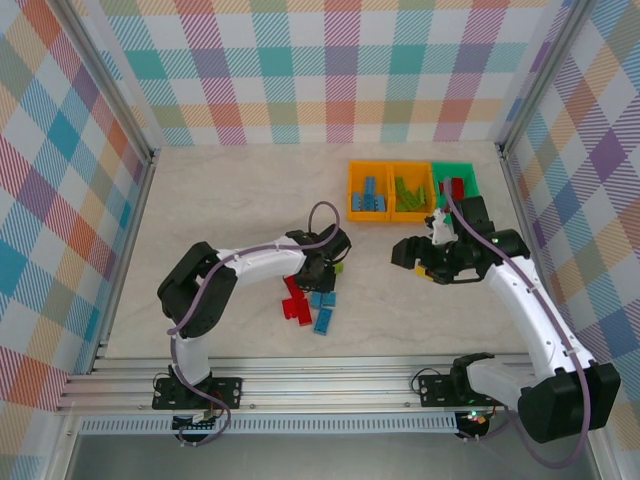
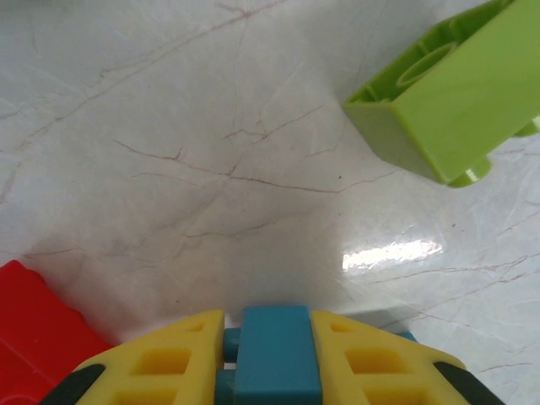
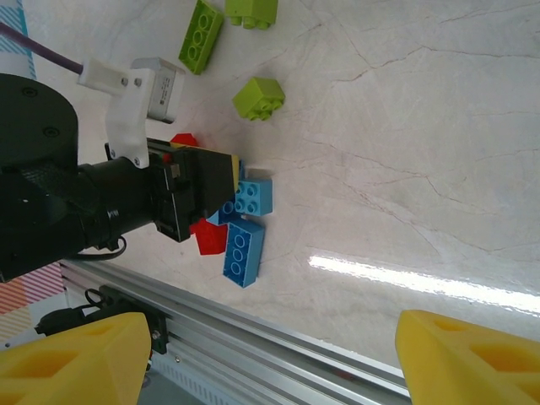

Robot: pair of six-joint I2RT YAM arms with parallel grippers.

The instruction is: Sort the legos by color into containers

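Observation:
On the table, my left gripper (image 1: 322, 272) is down in the loose pile of legos. Its yellow fingers (image 2: 169, 359) are shut on a blue brick (image 2: 270, 359), with a red brick (image 2: 34, 325) to the left and a lime green brick (image 2: 456, 93) ahead. Loose blue bricks (image 3: 243, 251) and a red brick (image 1: 295, 302) lie beside that gripper (image 3: 207, 190). My right gripper (image 1: 410, 255) hovers open and empty in front of the containers. The left orange bin (image 1: 352, 190) holds blue bricks, the middle orange bin (image 1: 410, 168) green ones, and the green bin (image 1: 470, 172) red ones.
More lime green bricks (image 3: 258, 97) lie past the pile, away from the rail. An aluminium rail (image 3: 278, 325) runs along the near table edge. Checked walls enclose the table; bare marble lies left of the pile.

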